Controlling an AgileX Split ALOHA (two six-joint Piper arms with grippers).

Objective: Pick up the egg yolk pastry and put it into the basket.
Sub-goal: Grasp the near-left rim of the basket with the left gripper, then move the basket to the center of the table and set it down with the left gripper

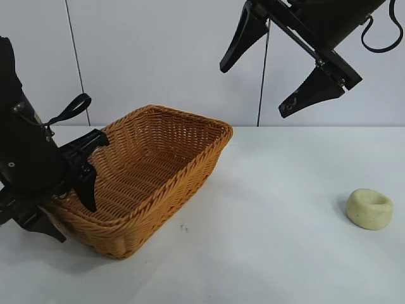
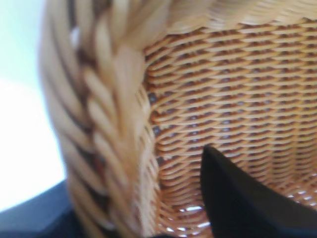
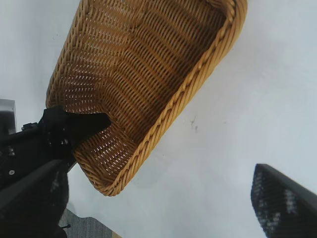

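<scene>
The egg yolk pastry (image 1: 369, 208), a small pale yellow puck with a dented top, lies on the white table at the far right, well away from both grippers. The orange-tan wicker basket (image 1: 179, 190) stands left of centre. My left gripper (image 1: 68, 206) is closing on the basket's near-left wall, one finger inside and one outside. In the left wrist view the braided rim (image 2: 109, 124) fills the space between the fingers of my left gripper (image 2: 143, 213). My right gripper (image 1: 258, 88) hangs high above the table, open and empty. The right wrist view shows the basket (image 3: 188, 94) below my right gripper (image 3: 158, 198).
The white table (image 1: 266, 253) runs between the basket and the pastry. A white panelled wall stands behind. The table's edge and a grey floor show in the right wrist view (image 3: 89, 225).
</scene>
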